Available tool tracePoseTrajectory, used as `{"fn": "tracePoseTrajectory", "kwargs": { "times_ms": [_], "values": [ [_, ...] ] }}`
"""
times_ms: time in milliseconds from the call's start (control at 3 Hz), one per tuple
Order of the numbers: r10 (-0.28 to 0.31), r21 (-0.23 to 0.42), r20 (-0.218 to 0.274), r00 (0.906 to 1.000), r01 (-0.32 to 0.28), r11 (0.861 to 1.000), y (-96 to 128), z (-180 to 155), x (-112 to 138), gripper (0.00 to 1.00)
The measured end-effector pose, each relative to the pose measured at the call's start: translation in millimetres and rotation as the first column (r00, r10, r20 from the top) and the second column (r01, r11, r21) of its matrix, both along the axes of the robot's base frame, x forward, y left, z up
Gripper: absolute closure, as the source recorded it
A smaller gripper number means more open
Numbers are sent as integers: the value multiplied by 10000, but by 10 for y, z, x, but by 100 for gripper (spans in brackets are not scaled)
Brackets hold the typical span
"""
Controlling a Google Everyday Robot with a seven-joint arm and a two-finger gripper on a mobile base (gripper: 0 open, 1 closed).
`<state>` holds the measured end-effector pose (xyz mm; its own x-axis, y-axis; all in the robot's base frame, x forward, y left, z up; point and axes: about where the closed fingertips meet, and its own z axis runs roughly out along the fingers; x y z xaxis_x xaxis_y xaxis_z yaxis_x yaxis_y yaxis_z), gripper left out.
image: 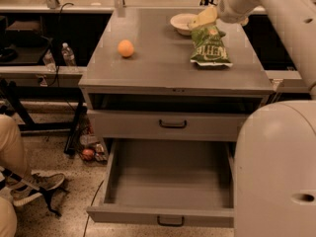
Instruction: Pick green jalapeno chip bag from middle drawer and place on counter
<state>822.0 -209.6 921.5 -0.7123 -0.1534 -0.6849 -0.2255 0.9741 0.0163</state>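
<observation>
Green jalapeno chip bag [211,47]: lying on the counter [163,63], right side, out of the middle drawer [168,181] pulled open below. From the left: orange [125,48], well apart from the bag; white bowl [181,21] just behind it; gripper [205,19] at the bag's top edge, jaws open. Placing step, nearly done by judgement. Next: lift straight away, avoid brushing the bowl, leave the bag flat on the counter.
</observation>
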Motion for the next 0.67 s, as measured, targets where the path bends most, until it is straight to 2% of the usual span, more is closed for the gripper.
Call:
{"fn": "tracePoseTrajectory", "kwargs": {
  "times_ms": [333,667],
  "values": [
    [-824,124,746,9938,817,9966,-361,336,58,0],
    [-2334,754,1529,9603,2241,9716,-1083,696,-42,0]
  ]
}}
